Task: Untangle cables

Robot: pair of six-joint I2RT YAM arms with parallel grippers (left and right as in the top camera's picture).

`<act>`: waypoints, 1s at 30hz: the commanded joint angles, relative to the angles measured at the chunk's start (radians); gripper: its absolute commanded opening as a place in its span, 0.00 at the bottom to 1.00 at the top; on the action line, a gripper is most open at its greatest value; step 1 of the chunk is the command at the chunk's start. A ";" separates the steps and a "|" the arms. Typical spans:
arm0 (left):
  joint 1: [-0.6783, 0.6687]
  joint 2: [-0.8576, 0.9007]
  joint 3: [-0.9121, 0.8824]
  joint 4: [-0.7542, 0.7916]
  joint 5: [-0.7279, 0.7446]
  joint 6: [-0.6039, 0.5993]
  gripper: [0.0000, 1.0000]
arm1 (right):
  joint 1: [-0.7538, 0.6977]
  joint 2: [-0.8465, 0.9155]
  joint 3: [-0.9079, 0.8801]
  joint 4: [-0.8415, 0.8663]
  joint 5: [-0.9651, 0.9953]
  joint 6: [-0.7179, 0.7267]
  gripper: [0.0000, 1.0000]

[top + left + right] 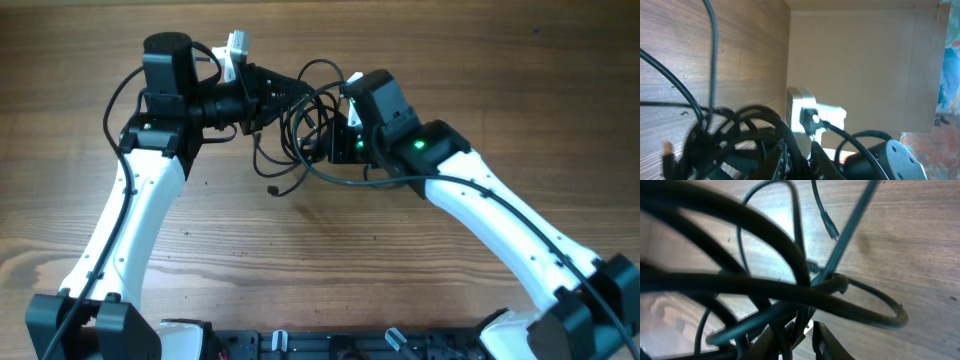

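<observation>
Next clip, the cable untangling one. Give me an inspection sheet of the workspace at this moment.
Surface: wooden table, light brown grain.
Job's things: the cables, one black tangle between the two arms; a plug end trails out below it.
Clutter: nothing seen.
Grippers: left gripper and right gripper both reach into the tangle; whether either is clamped on a cord is not clear.
Cables: thicker arm wires loop along the white arms.
Surroundings: beige wall past the table edge; black rig base at the near edge.
</observation>
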 commanded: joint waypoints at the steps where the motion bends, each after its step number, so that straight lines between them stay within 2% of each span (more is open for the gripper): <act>1: -0.004 -0.008 0.011 0.011 0.040 -0.024 0.17 | 0.005 0.068 0.014 0.020 0.054 0.072 0.23; 3: -0.004 -0.008 0.011 0.011 0.040 -0.024 0.17 | 0.005 0.083 0.014 0.019 0.075 0.074 0.19; 5: -0.004 -0.008 0.011 0.011 0.039 -0.024 0.19 | 0.003 0.088 0.014 0.000 0.150 0.074 0.04; 6: -0.004 -0.008 0.011 0.011 0.036 -0.021 0.19 | 0.001 0.087 0.014 -0.011 0.169 0.071 0.04; 7: -0.004 -0.008 0.011 0.011 0.009 0.023 0.20 | -0.004 0.085 0.014 -0.029 0.171 0.069 0.04; 8: -0.004 -0.008 0.011 -0.002 -0.044 0.118 0.22 | -0.011 0.079 0.014 -0.047 0.143 0.039 0.04; 9: -0.005 -0.008 0.010 -0.131 -0.262 0.228 0.29 | -0.019 0.069 0.014 -0.078 0.070 -0.017 0.04; 10: -0.006 -0.007 0.010 -0.226 -0.441 0.240 0.36 | -0.026 0.064 0.014 -0.105 0.009 -0.042 0.04; 12: -0.015 -0.007 0.010 -0.350 -0.749 0.240 0.72 | -0.030 0.063 0.014 -0.152 -0.030 -0.041 0.04; 13: -0.017 -0.007 0.010 -0.388 -0.900 0.246 0.85 | -0.029 0.063 0.014 -0.169 -0.040 -0.037 0.04; 14: -0.016 -0.007 0.010 -0.404 -1.006 0.276 0.89 | -0.029 0.063 0.014 -0.175 -0.052 -0.031 0.04; 15: -0.016 -0.008 0.010 -0.404 -1.062 0.361 0.87 | -0.030 0.063 0.014 -0.171 -0.071 -0.019 0.04; 17: -0.016 -0.008 0.011 -0.398 -1.003 0.430 0.80 | -0.030 0.063 0.014 -0.164 -0.073 0.034 0.04; 19: -0.017 -0.008 0.011 -0.430 -0.743 0.474 0.72 | -0.030 0.063 0.014 -0.102 -0.071 0.101 0.04; 20: -0.025 -0.007 0.010 -0.476 -0.645 0.450 0.66 | -0.030 0.063 0.014 -0.072 -0.060 0.115 0.04; 21: -0.055 -0.006 0.008 -0.570 -0.610 0.340 0.65 | -0.030 0.063 0.014 -0.030 -0.030 0.135 0.04; 24: -0.119 -0.006 -0.018 -0.599 -0.578 0.205 0.56 | -0.030 0.063 0.014 -0.002 0.043 0.157 0.04; 26: -0.144 -0.006 -0.049 -0.573 -0.563 0.145 0.54 | -0.030 0.063 0.014 -0.002 0.050 0.149 0.04; 28: -0.158 0.003 -0.095 -0.513 -0.586 0.044 0.59 | -0.030 0.063 0.014 -0.001 0.050 0.143 0.04; 30: -0.160 0.029 -0.140 -0.415 -0.594 -0.033 0.54 | -0.029 0.063 0.014 0.001 0.049 0.123 0.04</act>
